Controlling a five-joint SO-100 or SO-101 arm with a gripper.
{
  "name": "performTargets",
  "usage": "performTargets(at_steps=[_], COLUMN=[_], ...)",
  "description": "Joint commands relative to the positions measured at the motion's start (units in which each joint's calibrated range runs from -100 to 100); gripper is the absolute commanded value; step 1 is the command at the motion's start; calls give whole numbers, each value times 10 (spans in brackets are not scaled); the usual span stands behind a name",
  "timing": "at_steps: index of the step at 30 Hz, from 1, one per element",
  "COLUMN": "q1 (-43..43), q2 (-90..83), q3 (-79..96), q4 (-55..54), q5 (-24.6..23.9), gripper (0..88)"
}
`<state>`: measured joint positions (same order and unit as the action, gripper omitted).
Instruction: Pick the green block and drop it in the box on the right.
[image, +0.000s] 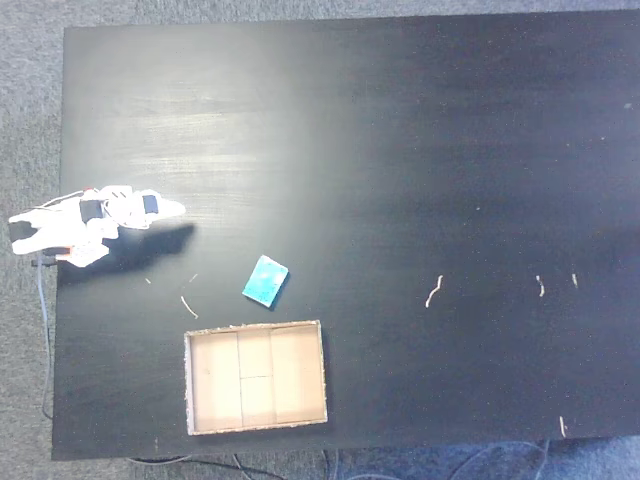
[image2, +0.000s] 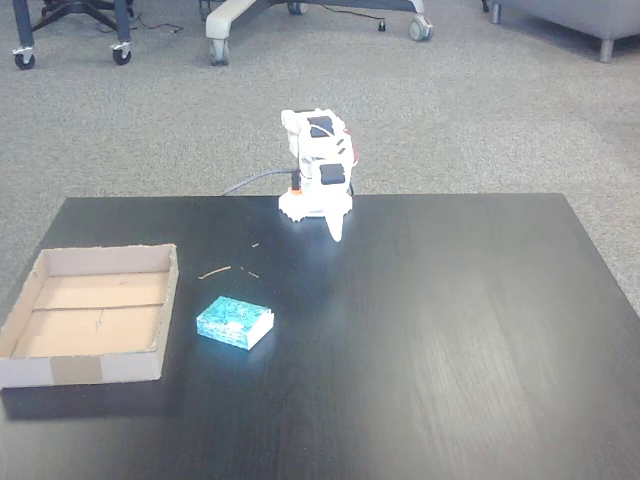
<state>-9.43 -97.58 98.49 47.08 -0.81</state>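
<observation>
Teal block lies flat on the black table, arm folded back at the table's edge.

The green block (image: 265, 280) is a small flat slab, mottled turquoise on top; a fixed view (image2: 234, 322) shows its pale side edge. It lies just beside the box (image: 256, 330), not touching it. The white gripper (image: 176, 209) is well apart from both, holding nothing; its jaws are shut. A fixed view shows chair wheels (image2: 120, 55) on the carpet.
</observation>
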Motion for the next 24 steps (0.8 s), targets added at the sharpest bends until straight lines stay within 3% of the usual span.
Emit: performTargets(at_steps=[1,18,21,24], q1=[8,4,45,151], q2=[-4,-4,26,169], q3=[15,15,4,-109], q4=[5,3,-63,-134], q5=[-6,-3,12,-47], gripper=[1,1,1,1])
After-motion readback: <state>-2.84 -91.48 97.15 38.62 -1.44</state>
